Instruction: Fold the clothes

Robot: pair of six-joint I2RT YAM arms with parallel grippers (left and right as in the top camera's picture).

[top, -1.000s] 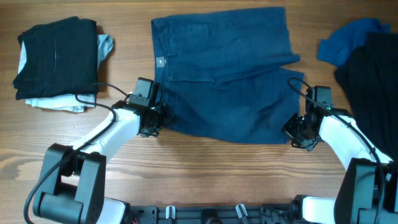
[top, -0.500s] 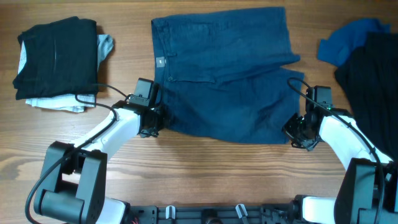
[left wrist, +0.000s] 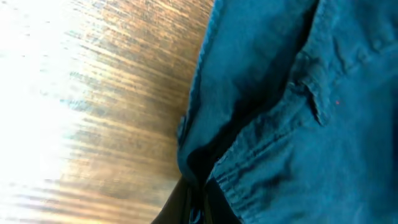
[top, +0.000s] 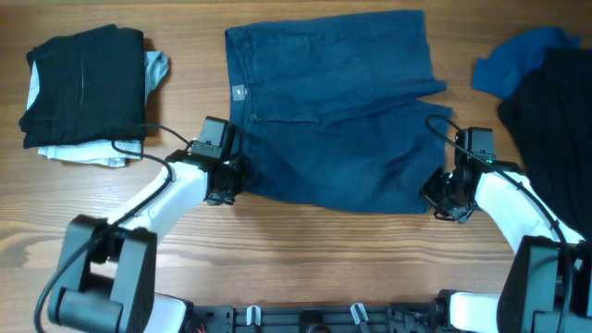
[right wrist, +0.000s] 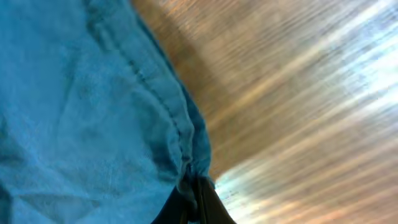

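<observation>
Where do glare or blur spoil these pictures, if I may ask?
Left wrist: glare bleaches the table at left, its grain smeared; the shorts stay fairly crisp. Right wrist: table blurred, with a bright patch lower right; hem stitching readable. Overhead: even light, sharp.

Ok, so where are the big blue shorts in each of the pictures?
Overhead: the shorts lie spread out in the upper middle of the picture.
Left wrist: the shorts fill the right half, their edge pinched at the bottom by the left end effector.
Right wrist: the shorts fill the left half, their hem pinched at the bottom by the right end effector.
Shared landmark: the wooden table next to the fabric's edge.
</observation>
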